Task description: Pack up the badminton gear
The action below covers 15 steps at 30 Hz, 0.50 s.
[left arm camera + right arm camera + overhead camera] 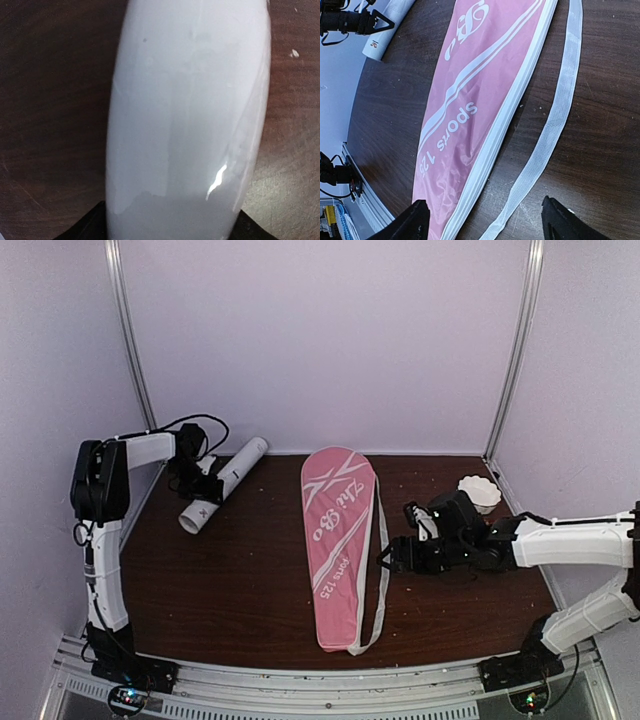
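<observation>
Left of the cover (338,540), my left gripper (203,486) straddles the tube (245,455).
I can't tell if it grips; my right gripper (390,560) gapes empty over the strap (555,115).

Dark wood table (230,580) bears the pink cover (338,530), white tube (240,462) and a small white dish (480,493)

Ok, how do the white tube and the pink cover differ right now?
The white tube is a round cylinder; the pink cover is flat and racquet-shaped. The tube lies at the table's far left, the cover in the middle. The left gripper straddles the tube; the right gripper hangs open at the cover's edge and strap. Both lie on the table.
</observation>
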Each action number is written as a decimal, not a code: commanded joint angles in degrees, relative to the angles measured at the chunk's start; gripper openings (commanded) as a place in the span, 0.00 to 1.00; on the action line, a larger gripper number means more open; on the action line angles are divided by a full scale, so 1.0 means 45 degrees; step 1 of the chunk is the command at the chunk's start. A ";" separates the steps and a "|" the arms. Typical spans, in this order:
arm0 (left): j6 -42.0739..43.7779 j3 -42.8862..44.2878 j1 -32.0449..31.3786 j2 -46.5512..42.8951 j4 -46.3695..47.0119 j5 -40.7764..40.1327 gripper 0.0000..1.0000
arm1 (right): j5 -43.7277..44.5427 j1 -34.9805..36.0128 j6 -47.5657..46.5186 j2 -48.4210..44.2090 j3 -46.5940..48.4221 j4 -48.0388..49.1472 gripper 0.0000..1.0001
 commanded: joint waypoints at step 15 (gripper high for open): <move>-0.3452 -0.9856 -0.4468 -0.7908 0.8376 0.3708 0.45 | -0.0337 -0.0347 0.0498 0.0046 0.1422 0.1870 0.88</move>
